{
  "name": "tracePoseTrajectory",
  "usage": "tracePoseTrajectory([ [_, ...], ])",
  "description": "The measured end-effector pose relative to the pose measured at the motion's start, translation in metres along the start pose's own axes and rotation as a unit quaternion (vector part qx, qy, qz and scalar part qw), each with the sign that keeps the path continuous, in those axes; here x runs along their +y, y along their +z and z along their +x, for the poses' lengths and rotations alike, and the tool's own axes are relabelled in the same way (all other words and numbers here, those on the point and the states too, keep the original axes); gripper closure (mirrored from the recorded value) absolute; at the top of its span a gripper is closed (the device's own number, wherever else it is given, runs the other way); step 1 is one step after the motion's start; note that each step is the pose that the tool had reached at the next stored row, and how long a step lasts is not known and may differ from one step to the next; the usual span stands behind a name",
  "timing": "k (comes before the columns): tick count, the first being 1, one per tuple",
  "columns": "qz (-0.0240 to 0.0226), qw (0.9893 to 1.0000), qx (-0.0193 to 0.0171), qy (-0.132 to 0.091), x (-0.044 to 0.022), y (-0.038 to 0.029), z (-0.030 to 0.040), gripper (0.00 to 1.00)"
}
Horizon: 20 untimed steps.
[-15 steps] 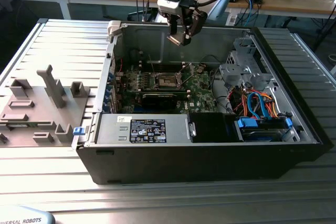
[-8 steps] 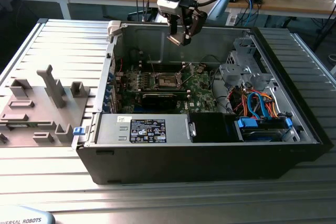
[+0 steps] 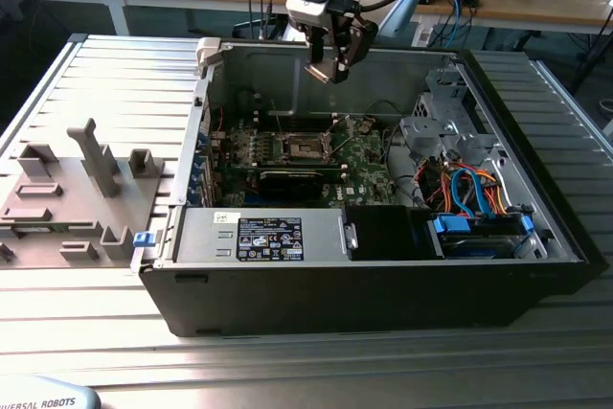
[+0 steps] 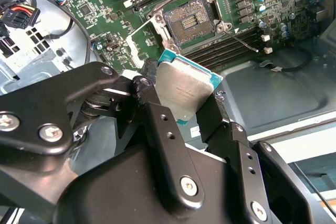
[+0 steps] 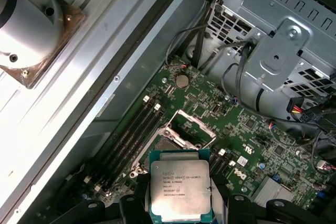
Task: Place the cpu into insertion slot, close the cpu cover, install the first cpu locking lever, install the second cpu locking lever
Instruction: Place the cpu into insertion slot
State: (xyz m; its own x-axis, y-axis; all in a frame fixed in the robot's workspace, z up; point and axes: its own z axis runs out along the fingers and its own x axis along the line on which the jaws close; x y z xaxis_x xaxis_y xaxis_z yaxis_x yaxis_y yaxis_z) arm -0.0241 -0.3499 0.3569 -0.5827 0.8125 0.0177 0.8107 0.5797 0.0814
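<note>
My gripper [image 3: 330, 62] hangs above the back of the open computer case, shut on the cpu [image 3: 320, 72]. In both wrist views the cpu [image 4: 184, 90] [image 5: 180, 190] is a small square chip with a silver-grey top and a green edge, pinched between two black fingers [image 4: 157, 124]. The insertion slot [image 4: 190, 20] [image 3: 305, 147] lies bare below on the green motherboard, its dark pin field showing. The cpu cover [image 5: 206, 136] stands raised on the socket's edge. A thin metal lever [image 4: 242, 42] sticks out beside the socket.
Long memory slots [image 5: 131, 140] flank the socket, and a long black card [image 3: 292, 182] lies in front of it. A drive cage [image 3: 445, 122] and coloured cables [image 3: 469, 189] fill the exterior view's right. A labelled power supply [image 3: 268, 237] sits in front. A grey fixture [image 3: 86, 189] lies outside.
</note>
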Motion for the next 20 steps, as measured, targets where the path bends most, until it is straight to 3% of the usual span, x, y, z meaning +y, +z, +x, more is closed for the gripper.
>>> tracePoseTrajectory([
  [20, -0.0001, 1.0, -0.0005, 0.006, 0.0, 0.0, 0.0, 0.46],
])
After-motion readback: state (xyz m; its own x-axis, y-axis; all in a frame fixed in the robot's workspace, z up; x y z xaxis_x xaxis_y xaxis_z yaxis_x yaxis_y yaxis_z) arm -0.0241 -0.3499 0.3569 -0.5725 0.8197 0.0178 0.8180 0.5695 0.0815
